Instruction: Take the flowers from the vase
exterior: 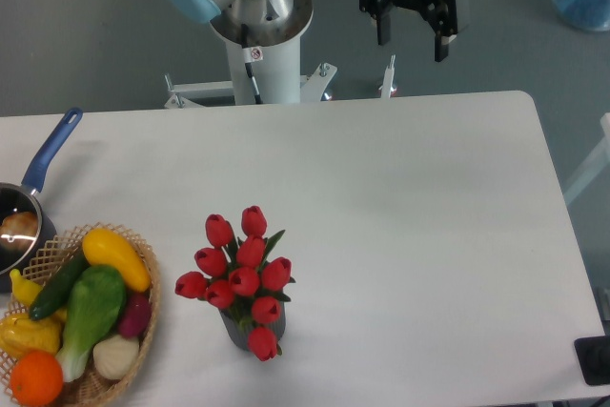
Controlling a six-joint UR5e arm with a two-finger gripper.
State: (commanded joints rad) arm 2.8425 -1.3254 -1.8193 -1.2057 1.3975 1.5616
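A: Start big; what carries everything?

B: The white bench [400, 226]; the arm's base column [262, 35] stands past its far edge, and the tool [412, 37] hangs high beyond that edge too, well apart from anything, its two fingers spread open and holding nothing; I'd judge that a waiting pose before any approach.

A: And along the left edge?

B: A wicker basket [148, 307] of vegetables at the near left corner; just behind it a blue-handled pan [43, 164], cut off by the frame; neither belongs to the job.

A: The flowers?

B: The tulip bunch [240, 274] sits near the near edge, left of centre, just beside the basket; about nine closed red buds with green leaves, standing in the dark grey vase [238, 331], which the blooms mostly hide; the stems are hidden too, so a grasp probably has to come in among the buds.
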